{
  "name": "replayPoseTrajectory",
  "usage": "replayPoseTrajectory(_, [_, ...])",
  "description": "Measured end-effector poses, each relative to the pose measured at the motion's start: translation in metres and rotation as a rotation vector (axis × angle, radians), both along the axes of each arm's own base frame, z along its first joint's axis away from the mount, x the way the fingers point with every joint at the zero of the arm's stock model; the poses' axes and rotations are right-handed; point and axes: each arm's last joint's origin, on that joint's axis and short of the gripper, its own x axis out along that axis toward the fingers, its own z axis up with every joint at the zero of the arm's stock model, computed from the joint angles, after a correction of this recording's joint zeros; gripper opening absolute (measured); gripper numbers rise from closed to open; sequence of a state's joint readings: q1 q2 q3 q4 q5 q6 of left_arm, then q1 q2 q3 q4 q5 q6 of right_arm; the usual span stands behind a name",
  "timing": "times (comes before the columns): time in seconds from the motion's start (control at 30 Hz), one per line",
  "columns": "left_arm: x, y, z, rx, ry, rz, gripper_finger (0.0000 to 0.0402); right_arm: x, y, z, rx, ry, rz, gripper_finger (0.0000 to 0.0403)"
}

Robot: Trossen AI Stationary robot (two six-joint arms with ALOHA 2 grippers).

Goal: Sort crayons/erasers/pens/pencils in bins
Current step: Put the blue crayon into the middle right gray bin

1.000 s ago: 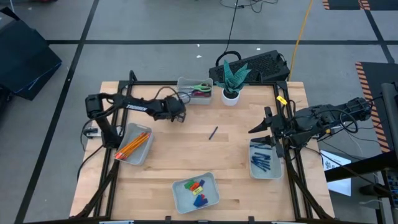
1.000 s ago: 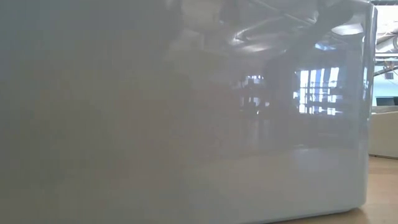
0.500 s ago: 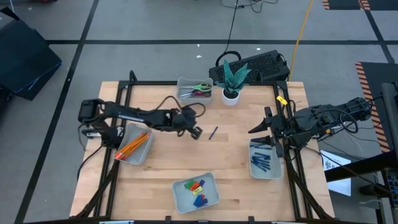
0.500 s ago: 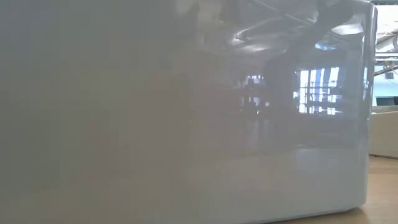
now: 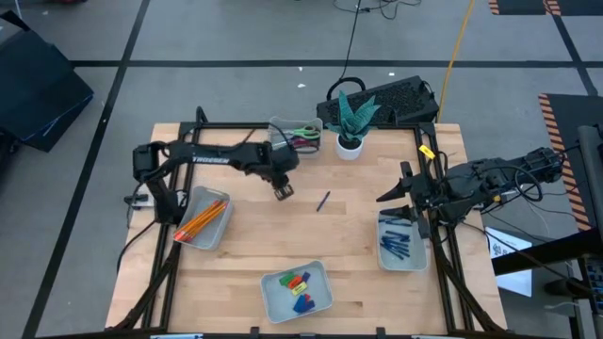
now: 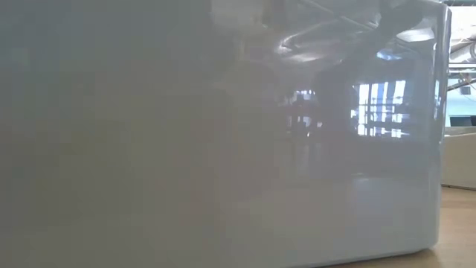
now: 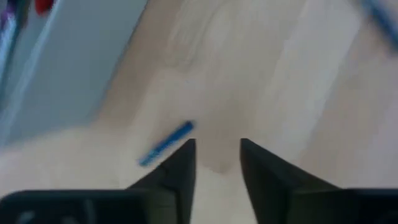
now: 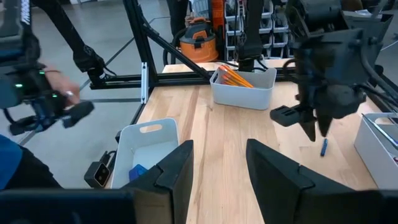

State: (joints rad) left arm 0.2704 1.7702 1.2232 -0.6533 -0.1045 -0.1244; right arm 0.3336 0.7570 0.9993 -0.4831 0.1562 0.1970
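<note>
One dark blue pen point(image 5: 322, 201) lies loose on the wood at mid-table; it also shows as a blue stick point(image 7: 166, 143) in the left wrist view. My left gripper point(image 5: 283, 189) hovers just left of it, fingers pointing down, open point(image 7: 217, 163) with nothing between them. My right gripper point(image 5: 394, 194) stands open point(image 8: 217, 168) at the right edge, above the far end of the bin point(image 5: 415, 264) that holds several pens point(image 5: 396, 243). Orange pencils point(image 5: 201, 219) lie in the left bin point(image 5: 219, 235). Coloured erasers point(image 5: 299, 282) lie in the near bin point(image 5: 275, 299).
A far bin point(image 5: 279, 125) holds scissors point(image 5: 303, 135), with a white plant pot point(image 5: 350, 145) beside it. Black frame bars run along the table's left, far and right edges. A bin wall point(image 6: 223, 149) fills the low view.
My left gripper has swung from beside the scissors bin out toward the loose pen, nearer and to the right, then drawn back a little to the left. The pen has stayed where it was.
</note>
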Motion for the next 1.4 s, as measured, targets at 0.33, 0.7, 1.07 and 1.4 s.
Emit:
replayPoseTrajectory(0.33, [-0.022, 0.033, -0.035, 0.093, -0.024, -0.504, 0.0216, 0.000, 0.000, 0.000, 0.000, 0.000, 0.000, 0.0139])
replayPoseTrajectory(0.7, [-0.050, 0.039, -0.065, 0.069, 0.023, -0.552, 0.0178, 0.000, 0.000, 0.000, 0.000, 0.000, 0.000, 0.0139])
replayPoseTrajectory(1.07, [-0.061, 0.029, -0.079, -0.073, -0.003, -0.454, 0.0015, 0.000, 0.000, 0.000, 0.000, 0.000, 0.000, 0.0139])
replayPoseTrajectory(1.4, [-0.048, 0.005, -0.068, -0.035, -0.005, -0.347, 0.0016, 0.000, 0.000, 0.000, 0.000, 0.000, 0.000, 0.0139])
